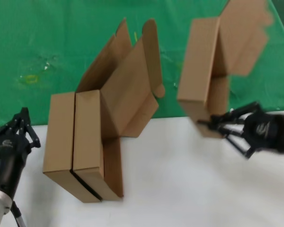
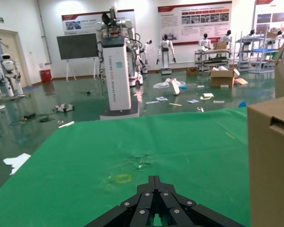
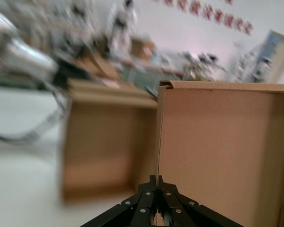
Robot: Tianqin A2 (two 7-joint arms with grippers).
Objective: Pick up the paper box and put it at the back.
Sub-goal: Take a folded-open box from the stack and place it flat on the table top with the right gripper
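Up on the right, the paper box (image 1: 201,71) is lifted off the table, held on edge with its lid hanging open behind it, and it sits over the line where the white tabletop (image 1: 180,179) meets the green cloth (image 1: 61,42). The right gripper (image 1: 213,124) has it by the lower corner; in the right wrist view its fingers (image 3: 154,189) are pinched together on the thin cardboard wall (image 3: 217,151).

To the left of it, well apart, two more boxes (image 1: 80,142) stand side by side and touching on the white tabletop, their lids open and leaning back over the cloth. They are the only things nearby, and there is a bare gap between them and the lifted box.

Behind the held box the cloth runs on flat and bare, with a faint stain (image 1: 31,78) far over on the left.

The left gripper (image 1: 22,116) waits at the left edge of the tabletop, fingers drawn together, holding nothing.
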